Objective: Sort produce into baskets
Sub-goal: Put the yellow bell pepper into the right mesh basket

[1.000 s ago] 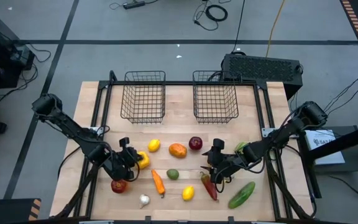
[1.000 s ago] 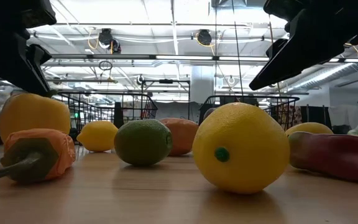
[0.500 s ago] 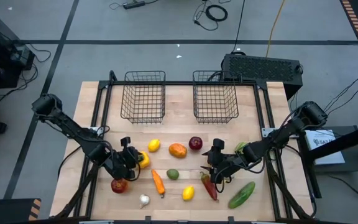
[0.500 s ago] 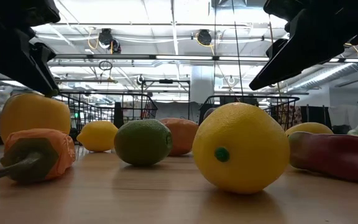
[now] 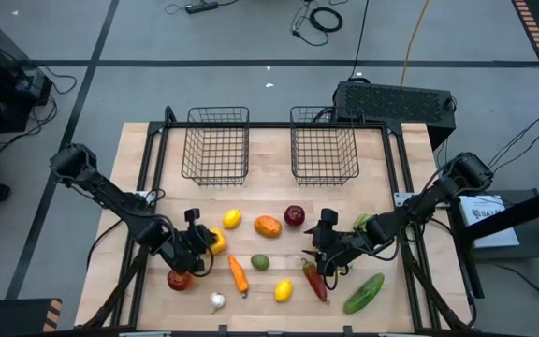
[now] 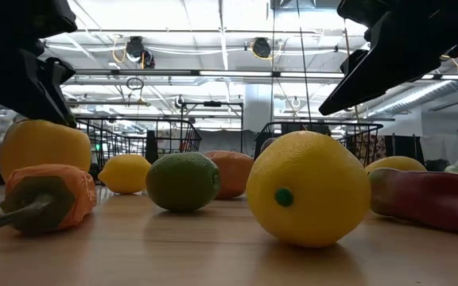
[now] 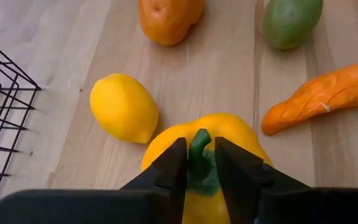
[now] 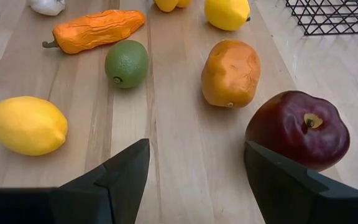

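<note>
A yellow pepper (image 5: 216, 241) (image 7: 241, 134) lies on the wooden table left of centre. My left gripper (image 5: 198, 247) (image 7: 199, 143) is over it, shut on its green stem. My right gripper (image 5: 323, 247) (image 8: 196, 163) hangs open above the table, right of centre. A dark red apple (image 8: 298, 129) (image 5: 294, 216) sits just beyond it and a red chilli (image 5: 314, 283) lies near it. Two dark wire baskets (image 5: 218, 109) (image 5: 324, 109) stand side by side at the far edge. Both look empty. My left gripper pinches the pepper's green stem (image 7: 199, 149) between its two fingers. The fingers (image 7: 174, 163) come slanting down from the table's left. The pepper rests on the table (image 6: 44, 147), stem end toward the gripper.
Loose produce lies across the table's near half. There are two lemons (image 5: 232, 219) (image 5: 283, 291), an orange fruit (image 5: 268, 226), a lime (image 5: 260, 262), a long orange pepper, white garlic (image 5: 217, 301), a red fruit (image 5: 179, 279) and a cucumber (image 5: 364, 292). Bare wood shows between the produce and the baskets.
My left gripper has rolled a little about its own line over the yellow pepper, staying in the same spot. The pepper and the rest of the produce have not moved.
</note>
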Motion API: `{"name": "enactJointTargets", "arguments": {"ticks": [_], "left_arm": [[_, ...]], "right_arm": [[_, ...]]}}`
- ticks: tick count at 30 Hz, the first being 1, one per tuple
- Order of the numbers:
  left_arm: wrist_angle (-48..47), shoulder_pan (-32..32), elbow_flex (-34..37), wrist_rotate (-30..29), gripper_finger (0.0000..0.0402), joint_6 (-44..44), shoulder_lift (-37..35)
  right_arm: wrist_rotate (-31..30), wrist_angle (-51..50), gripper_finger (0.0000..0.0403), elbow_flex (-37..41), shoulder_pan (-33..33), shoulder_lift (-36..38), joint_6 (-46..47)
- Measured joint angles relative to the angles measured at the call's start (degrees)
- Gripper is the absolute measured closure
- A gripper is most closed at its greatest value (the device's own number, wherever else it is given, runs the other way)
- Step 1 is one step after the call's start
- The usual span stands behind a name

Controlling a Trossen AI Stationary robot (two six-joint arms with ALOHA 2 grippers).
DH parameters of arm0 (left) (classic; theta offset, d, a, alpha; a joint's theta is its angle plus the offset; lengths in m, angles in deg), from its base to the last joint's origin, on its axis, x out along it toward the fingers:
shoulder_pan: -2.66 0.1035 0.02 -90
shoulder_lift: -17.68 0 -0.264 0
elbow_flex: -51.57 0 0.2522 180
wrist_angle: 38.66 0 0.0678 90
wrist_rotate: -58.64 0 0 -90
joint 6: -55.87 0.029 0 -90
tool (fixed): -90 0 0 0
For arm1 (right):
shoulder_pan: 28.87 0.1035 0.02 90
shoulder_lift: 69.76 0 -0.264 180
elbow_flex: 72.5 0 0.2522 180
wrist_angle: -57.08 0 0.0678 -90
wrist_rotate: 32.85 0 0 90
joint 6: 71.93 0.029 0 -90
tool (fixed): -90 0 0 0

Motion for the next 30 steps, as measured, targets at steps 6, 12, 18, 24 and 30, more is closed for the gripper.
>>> {"name": "enactJointTargets", "arguments": {"ticks": [6,12,18,24,30], "left_arm": [[2.27,0.02,0.02,-1.16,0.0371,2.64,-0.02],[3.13,0.02,-2.82,-3.06,0.0373,3.94,-1.75],[7.99,0.47,-8.60,-4.81,0.0367,14.49,-5.08],[15.79,3.06,-11.39,-4.63,0.0367,29.98,-6.92],[23.79,8.89,-11.39,0.74,0.0367,38.73,-7.17]], "right_arm": [[0.00,0.02,0.0151,0.00,0.00,0.00,0.00],[-0.58,3.15,0.0151,0.02,-0.38,-0.13,0.08],[-3.93,16.14,0.0150,0.00,-0.96,-1.51,-8.26],[-3.99,28.17,0.0117,0.00,-1.60,-1.53,-19.44],[-4.67,34.51,0.0053,-0.26,-1.91,-1.51,-26.56]]}}
